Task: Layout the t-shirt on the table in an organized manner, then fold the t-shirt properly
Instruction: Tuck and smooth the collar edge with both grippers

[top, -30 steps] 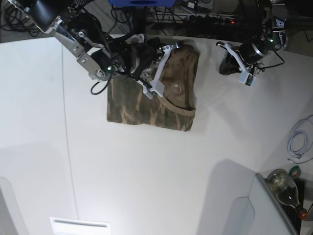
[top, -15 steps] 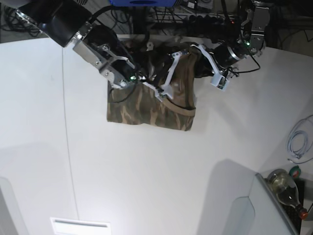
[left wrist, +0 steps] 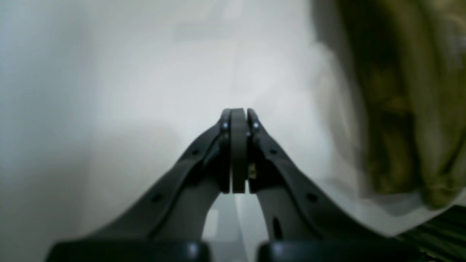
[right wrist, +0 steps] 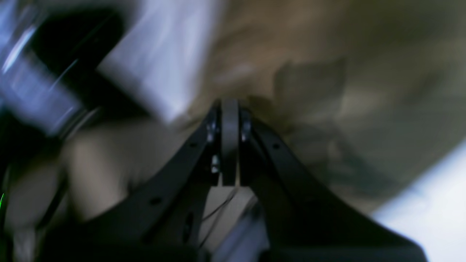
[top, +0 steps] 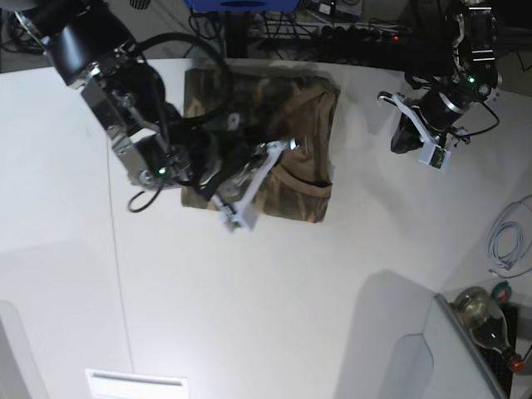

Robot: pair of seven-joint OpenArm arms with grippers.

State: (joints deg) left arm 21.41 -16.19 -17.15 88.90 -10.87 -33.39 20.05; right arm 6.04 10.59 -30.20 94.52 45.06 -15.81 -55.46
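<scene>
Camouflage t-shirt (top: 295, 125) blurs behind the closed, empty right gripper (right wrist: 230, 109); left gripper (left wrist: 238, 116) likewise closed.

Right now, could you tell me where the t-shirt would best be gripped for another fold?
Probably the t-shirt's near right corner by the collar: it lies flat on the table, clear of the right gripper. The left gripper, shut and beside the shirt, could approach from that side.
</scene>
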